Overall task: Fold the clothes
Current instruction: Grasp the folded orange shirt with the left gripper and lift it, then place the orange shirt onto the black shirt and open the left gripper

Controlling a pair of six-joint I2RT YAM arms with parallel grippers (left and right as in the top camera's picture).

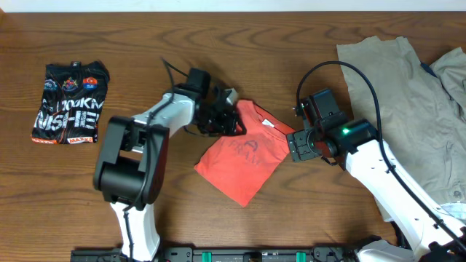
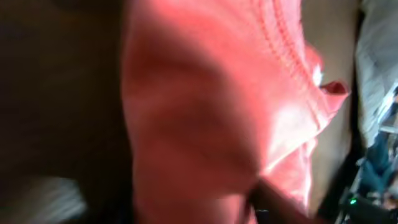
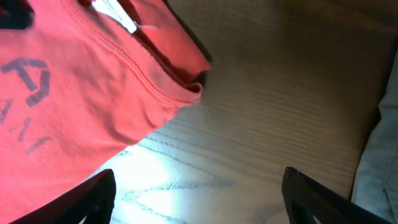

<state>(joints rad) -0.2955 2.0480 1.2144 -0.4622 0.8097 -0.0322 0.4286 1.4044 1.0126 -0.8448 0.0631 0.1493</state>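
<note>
**Left end effector** (image 1: 222,116): mine, set on the upper-left edge of the shirt. Its own camera is filled with blurred red cloth pressed close, so I cannot tell whether the jaws are pinched on the fabric or only standing over it.

**Right end effector** (image 1: 300,144): mine, jaws wide apart and empty. It hangs just beside the shirt's right corner, over bare wood.

**Coral-red T-shirt** (image 1: 244,156): mid-tabletop, lying between my two arms as a compact, skewed packet.
- Dark lettering faces up; the ribbed neck hem and a white label (image 3: 118,12) are toward the top edge.
- Handling, by my judgement: light, limp cotton with no stiffness. It will sag, drag and bunch, and stacked layers may slide apart.
- Best hold: a hemmed edge or corner, pinching all layers together, one end effector to each side.

**Khaki-beige garments** (image 1: 400,94): a loose, wrinkled heap at the far right, well apart from the shirt and just behind my right arm.

**Black printed garment** (image 1: 69,102): far left, folded small, clear of the work.

**Tabletop** (image 1: 182,44): dark wood grain.

**Obstructions**: my right arm's looping cable (image 1: 357,73) could snag the khaki heap.
</note>
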